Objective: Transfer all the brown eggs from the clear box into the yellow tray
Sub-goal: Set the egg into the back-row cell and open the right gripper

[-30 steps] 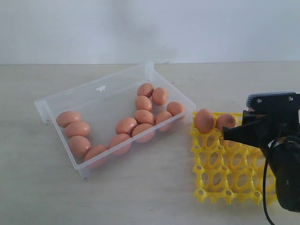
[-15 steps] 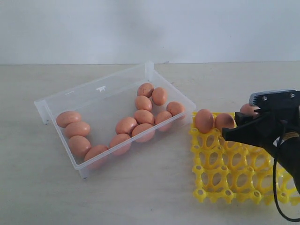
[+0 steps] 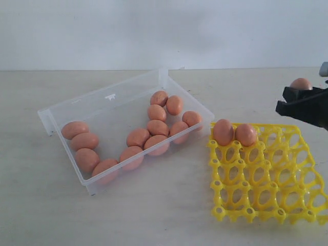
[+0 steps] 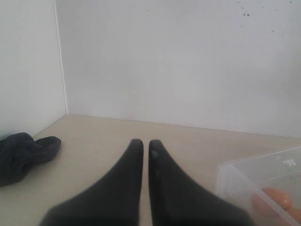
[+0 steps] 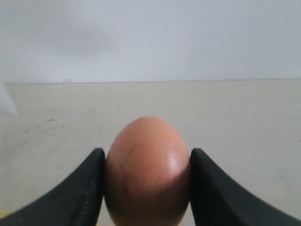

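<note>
Because an egg point(image 5: 146, 188) must reach a tray point(image 3: 220, 212) cup, the right gripper point(image 5: 146, 157) clamps it near the tray; the left gripper point(image 4: 142, 147) sits closed, empty.

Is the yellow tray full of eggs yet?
No, nearly empty. Only two brown eggs sit in the yellow tray, side by side along one edge; every other cup is bare.

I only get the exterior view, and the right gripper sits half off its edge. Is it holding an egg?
Observer: Yes. The right wrist view shows the right gripper shut on a brown egg, clamped from both sides.
Operator: And the other arm? I don't see it.
Observer: The left gripper is shut, with nothing in it.
Operator: Anything beside it?
Observer: A dark cloth lies crumpled to one side of it.
</note>
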Controlling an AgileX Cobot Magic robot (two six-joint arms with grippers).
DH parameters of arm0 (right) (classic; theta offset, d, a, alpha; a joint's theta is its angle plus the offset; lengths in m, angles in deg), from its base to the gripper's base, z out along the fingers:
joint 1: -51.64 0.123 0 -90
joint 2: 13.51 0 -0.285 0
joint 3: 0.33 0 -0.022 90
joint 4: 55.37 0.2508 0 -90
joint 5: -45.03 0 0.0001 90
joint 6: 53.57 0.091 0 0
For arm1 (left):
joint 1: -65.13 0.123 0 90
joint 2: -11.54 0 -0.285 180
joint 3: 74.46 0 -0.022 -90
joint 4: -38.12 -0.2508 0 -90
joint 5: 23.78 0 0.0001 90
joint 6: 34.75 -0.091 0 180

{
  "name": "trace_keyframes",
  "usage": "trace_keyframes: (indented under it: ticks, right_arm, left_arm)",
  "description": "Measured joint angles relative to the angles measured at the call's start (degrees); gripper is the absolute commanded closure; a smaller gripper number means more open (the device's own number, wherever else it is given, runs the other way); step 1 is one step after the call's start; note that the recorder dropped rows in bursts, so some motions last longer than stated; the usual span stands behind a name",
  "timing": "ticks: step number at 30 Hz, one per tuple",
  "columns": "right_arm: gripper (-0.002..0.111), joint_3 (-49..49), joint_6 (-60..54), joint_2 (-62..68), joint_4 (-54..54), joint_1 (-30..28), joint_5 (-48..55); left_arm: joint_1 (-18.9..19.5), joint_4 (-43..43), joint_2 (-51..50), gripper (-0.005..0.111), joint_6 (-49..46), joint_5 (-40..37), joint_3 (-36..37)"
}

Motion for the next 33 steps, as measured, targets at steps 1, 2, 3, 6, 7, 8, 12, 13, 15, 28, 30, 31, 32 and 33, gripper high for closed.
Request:
trace_keyframes:
  ticks: [1,2,3,6,7,8,12,13,15,28,30,31,32,33]
  right_arm:
    - [0.108,-1.7,5.5,0.0,-7.8,-3.0,1.3]
    - [0.108,-4.1,12.9,0.0,-18.2,-5.8,2.1]
    - [0.108,-6.8,20.3,0.0,-28.7,-8.2,2.2]
    - [0.108,-14.1,38.0,0.0,-55.1,-12.2,0.0]
    - [0.108,-16.2,42.5,0.0,-60.5,-12.5,-1.2]
    - [0.108,-17.8,45.9,0.0,-66.0,-12.5,-2.3]
    - [0.108,-19.5,50.5,1.2,-79.4,-9.8,-3.7]
    - [0.108,-19.5,50.8,1.8,-81.5,-9.1,-3.3]
    - [0.108,-19.5,51.7,3.7,-83.8,-7.7,-1.6]
    - [0.108,-19.5,48.6,6.8,-77.7,-7.2,1.1]
    - [0.108,-18.7,45.8,6.8,-74.4,-7.2,1.8]
    - [0.108,-17.8,43.8,6.8,-71.9,-7.2,2.2]
    - [0.108,-17.0,41.9,6.8,-69.8,-7.3,2.7]
    - [0.108,-15.5,39.0,6.8,-66.5,-7.7,2.9]
  left_arm:
    - [0.0,0.0,0.0,0.103,0.0,0.0,0.0]
    - [0.0,0.0,0.0,0.103,0.0,0.0,0.0]
    - [0.0,0.0,0.0,0.103,0.0,0.0,0.0]
    - [0.0,0.0,0.0,0.103,0.0,0.0,0.0]
    - [0.0,0.0,0.0,0.103,0.0,0.0,0.0]
    - [0.0,0.0,0.0,0.103,0.0,0.0,0.0]
    - [0.0,0.0,0.0,0.103,0.0,0.0,0.0]
    - [0.0,0.0,0.0,0.103,0.0,0.0,0.0]
    - [0.0,0.0,0.0,0.103,0.0,0.0,0.0]
    - [0.0,0.0,0.0,0.103,0.0,0.0,0.0]
    - [0.0,0.0,0.0,0.103,0.0,0.0,0.0]
    - [0.0,0.0,0.0,0.103,0.0,0.0,0.0]
    - [0.0,0.0,0.0,0.103,0.0,0.0,0.0]
    - [0.0,0.0,0.0,0.103,0.0,0.0,0.0]
